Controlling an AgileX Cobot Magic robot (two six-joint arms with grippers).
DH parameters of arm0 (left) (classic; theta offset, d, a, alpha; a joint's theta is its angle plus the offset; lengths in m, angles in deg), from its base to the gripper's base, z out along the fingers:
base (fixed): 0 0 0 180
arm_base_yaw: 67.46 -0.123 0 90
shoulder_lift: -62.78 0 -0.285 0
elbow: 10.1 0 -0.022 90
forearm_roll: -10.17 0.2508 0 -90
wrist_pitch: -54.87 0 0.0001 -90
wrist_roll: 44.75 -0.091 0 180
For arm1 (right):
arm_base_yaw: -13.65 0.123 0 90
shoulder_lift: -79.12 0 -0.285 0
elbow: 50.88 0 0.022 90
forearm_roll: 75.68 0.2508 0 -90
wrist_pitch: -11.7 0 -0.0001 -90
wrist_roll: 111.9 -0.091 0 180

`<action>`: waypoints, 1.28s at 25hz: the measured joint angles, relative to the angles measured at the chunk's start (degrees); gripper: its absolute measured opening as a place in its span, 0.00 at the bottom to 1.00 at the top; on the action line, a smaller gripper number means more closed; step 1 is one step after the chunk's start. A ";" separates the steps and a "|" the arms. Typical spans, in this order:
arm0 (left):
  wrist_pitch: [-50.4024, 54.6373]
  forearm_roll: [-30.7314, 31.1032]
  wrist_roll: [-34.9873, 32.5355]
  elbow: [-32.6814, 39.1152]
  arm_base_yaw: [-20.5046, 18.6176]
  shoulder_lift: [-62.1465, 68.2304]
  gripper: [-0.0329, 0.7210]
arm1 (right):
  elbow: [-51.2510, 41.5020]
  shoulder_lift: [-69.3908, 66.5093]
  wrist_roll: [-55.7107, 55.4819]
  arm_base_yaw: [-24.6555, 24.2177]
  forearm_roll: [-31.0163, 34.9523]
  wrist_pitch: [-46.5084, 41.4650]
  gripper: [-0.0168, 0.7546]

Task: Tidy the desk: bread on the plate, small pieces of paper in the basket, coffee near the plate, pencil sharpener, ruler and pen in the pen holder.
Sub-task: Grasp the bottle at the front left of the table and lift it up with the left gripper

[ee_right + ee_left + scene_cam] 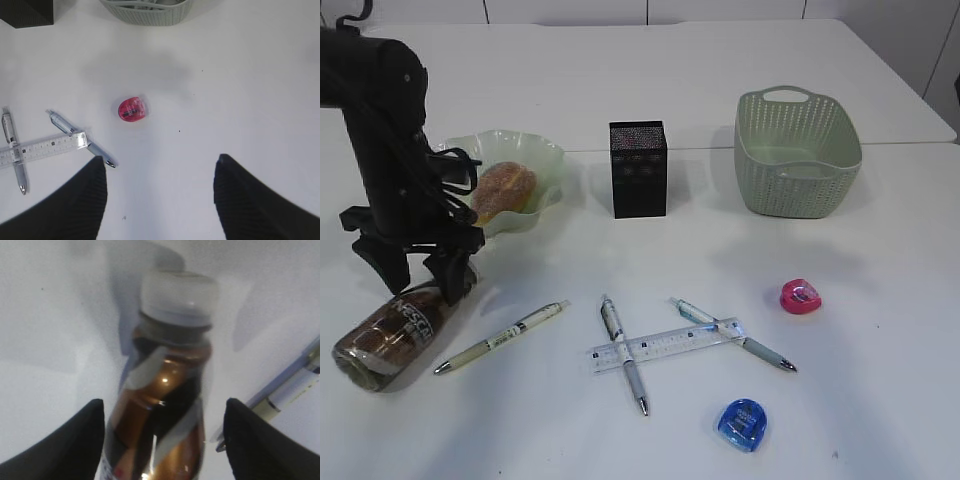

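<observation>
Near left on desk [880, 400], Nescafe-labelled coffee [390, 335] lying flat, left gripper [415, 268] jaws apart astride it, bread [503, 190] in plate [548, 160], basket [796, 152] far right, right gripper [160, 197] jaws apart, empty.

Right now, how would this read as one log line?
left tool: open, straddling lying coffee | bread: on plate | right tool: open, empty
</observation>
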 joint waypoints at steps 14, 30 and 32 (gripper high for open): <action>-0.12 2.05 -0.13 0.00 0.00 1.55 0.73 | 0.00 0.00 0.00 0.00 0.00 0.11 0.70; -0.12 2.57 -0.17 0.00 0.00 3.51 0.73 | 0.00 0.00 0.00 0.00 0.00 -0.11 0.70; -0.20 2.72 -0.17 0.00 0.00 3.74 0.73 | 0.00 0.00 0.00 0.00 0.00 -0.11 0.70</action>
